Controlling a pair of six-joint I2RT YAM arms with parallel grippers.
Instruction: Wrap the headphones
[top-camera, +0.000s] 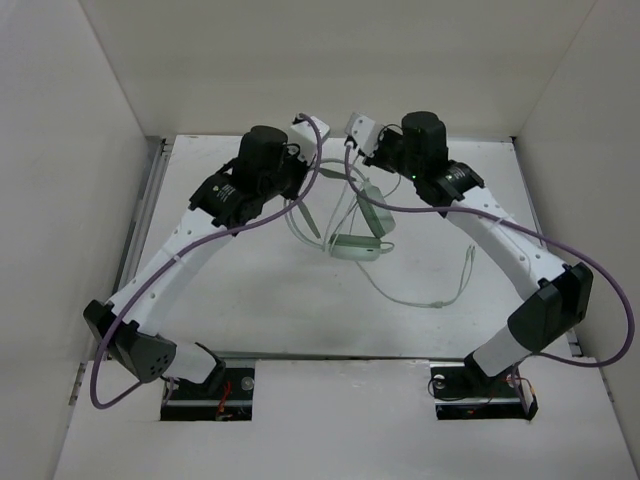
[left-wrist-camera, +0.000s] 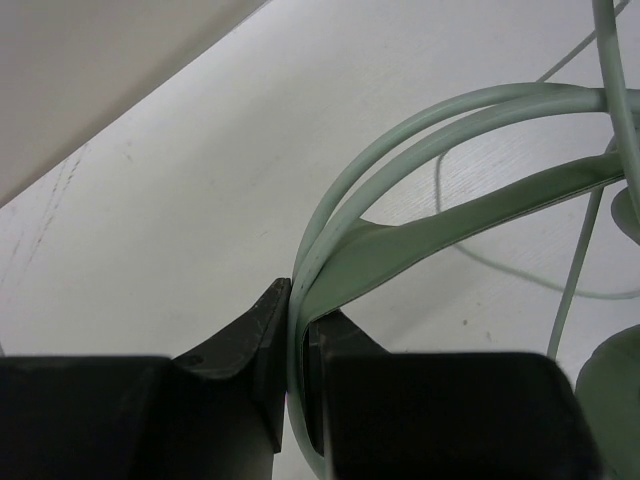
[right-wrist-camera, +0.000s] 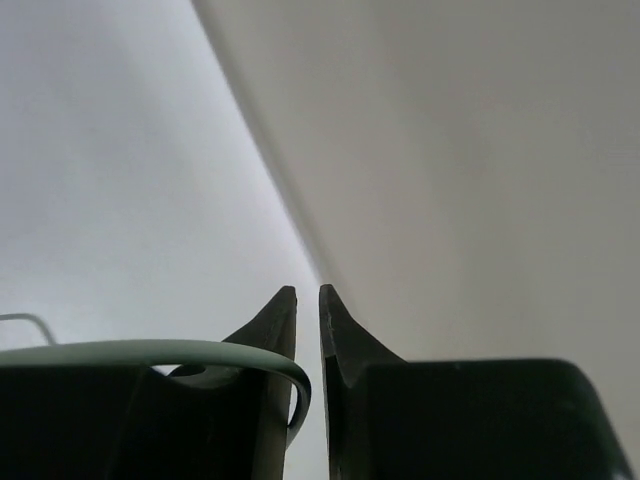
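The pale mint headphones (top-camera: 358, 247) hang above the table between my two arms, ear cups low and headband toward the left. My left gripper (top-camera: 292, 200) is shut on the headband; in the left wrist view the flat band (left-wrist-camera: 400, 250) and its thin hoops run out from between the fingertips of the left gripper (left-wrist-camera: 297, 310). My right gripper (top-camera: 352, 162) is raised near the back wall. In the right wrist view its jaws (right-wrist-camera: 308, 295) stand a narrow gap apart, with a thin mint strand (right-wrist-camera: 150, 352), apparently the cable, hooked between them. The rest of the whitish cable (top-camera: 420, 303) trails on the table at the right.
White walls enclose the table on the left, back and right (top-camera: 350, 60). Thick purple arm cables (top-camera: 600, 290) loop beside both arms. A metal rail (top-camera: 150, 200) runs along the table's left edge.
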